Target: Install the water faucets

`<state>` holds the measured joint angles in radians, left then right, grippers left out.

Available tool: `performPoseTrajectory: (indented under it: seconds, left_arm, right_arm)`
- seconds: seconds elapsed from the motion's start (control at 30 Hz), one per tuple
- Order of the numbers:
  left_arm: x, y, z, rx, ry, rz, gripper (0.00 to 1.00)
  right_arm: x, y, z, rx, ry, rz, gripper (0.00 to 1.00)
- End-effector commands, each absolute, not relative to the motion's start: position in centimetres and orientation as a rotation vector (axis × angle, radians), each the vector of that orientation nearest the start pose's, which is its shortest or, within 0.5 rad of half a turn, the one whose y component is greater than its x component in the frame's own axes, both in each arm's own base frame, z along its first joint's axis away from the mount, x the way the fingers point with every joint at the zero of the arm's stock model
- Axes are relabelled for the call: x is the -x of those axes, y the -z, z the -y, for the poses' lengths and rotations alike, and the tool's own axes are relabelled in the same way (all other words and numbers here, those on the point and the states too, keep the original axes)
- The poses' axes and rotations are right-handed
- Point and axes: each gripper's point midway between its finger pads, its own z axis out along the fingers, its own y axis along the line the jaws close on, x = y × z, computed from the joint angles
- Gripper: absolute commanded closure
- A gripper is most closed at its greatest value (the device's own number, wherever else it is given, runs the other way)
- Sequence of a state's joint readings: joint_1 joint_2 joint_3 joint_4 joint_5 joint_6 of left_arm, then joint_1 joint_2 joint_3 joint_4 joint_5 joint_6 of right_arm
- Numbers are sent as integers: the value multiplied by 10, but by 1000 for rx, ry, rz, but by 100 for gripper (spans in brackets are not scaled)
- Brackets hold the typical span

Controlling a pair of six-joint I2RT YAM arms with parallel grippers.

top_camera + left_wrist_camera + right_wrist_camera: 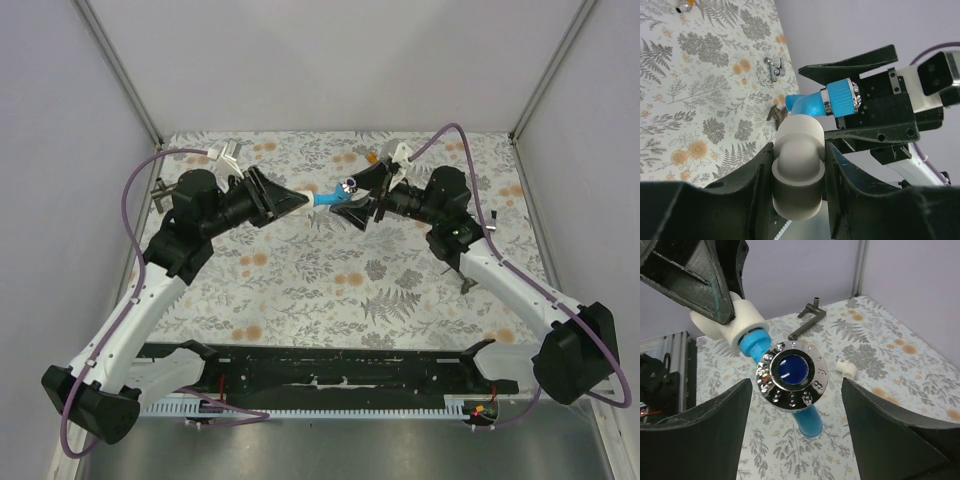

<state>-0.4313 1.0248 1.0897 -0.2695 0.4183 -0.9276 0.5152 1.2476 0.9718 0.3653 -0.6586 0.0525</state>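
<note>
The blue faucet (328, 198) hangs in the air above the table's middle, its threaded end in a white elbow fitting (799, 150). My left gripper (300, 200) is shut on that fitting. In the right wrist view the faucet's chrome knob (792, 374) faces the camera, with the spout pointing down. My right gripper (358, 198) is open, one finger on each side of the knob with a gap on both sides. The orange faucet (372, 157) lies on the table just behind the right gripper, mostly hidden.
A dark metal bracket (807, 322) and a small white fitting (846, 368) lie on the flowered table. The bracket lies at the far left, and another dark piece (468, 285) lies beside the right arm. A small chrome piece (775, 67) lies near the table edge.
</note>
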Motion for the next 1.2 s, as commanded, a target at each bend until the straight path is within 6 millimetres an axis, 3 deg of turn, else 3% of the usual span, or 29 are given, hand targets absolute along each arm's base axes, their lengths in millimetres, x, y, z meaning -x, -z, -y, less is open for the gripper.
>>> performPoseTrajectory:
  seconds: [0.0, 0.17, 0.27, 0.33, 0.4, 0.53, 0.67, 0.87, 1.03, 1.17]
  left_arm:
    - [-249, -388, 242, 11, 1445, -1805, 98]
    - [-241, -398, 248, -117, 1473, -1744, 98]
    - [-239, -401, 247, -205, 1436, -1701, 98]
    - [-235, -403, 247, -287, 1408, -1664, 98]
    - [-234, -400, 248, -371, 1364, -1637, 98]
    - [-235, -395, 247, -508, 1265, -1580, 98]
    - [-245, -385, 234, -627, 1023, -1472, 98]
    - [-246, -391, 216, -806, 590, -1074, 98]
    - [-257, -374, 210, -919, 266, -982, 98]
    - [-268, -373, 194, -916, 31, -926, 85]
  right_arm:
    - [-281, -364, -306, 933, -1118, -1190, 21]
    - [-266, -378, -307, 965, -1313, -1130, 31]
    - [-255, -391, -306, 999, -1423, -1094, 43]
    - [-248, -395, -305, 1030, -1465, -1096, 56]
    - [-244, -399, -304, 1042, -1476, -1122, 77]
    - [-239, -403, -303, 1054, -1510, -1212, 100]
    - [-245, -400, -304, 949, -1577, -1427, 100]
    - [-249, -387, -301, 774, -1596, -1681, 100]
    - [-245, -379, -305, 651, -1767, -1848, 100]
    - [-252, -378, -310, 534, -1865, -1846, 100]
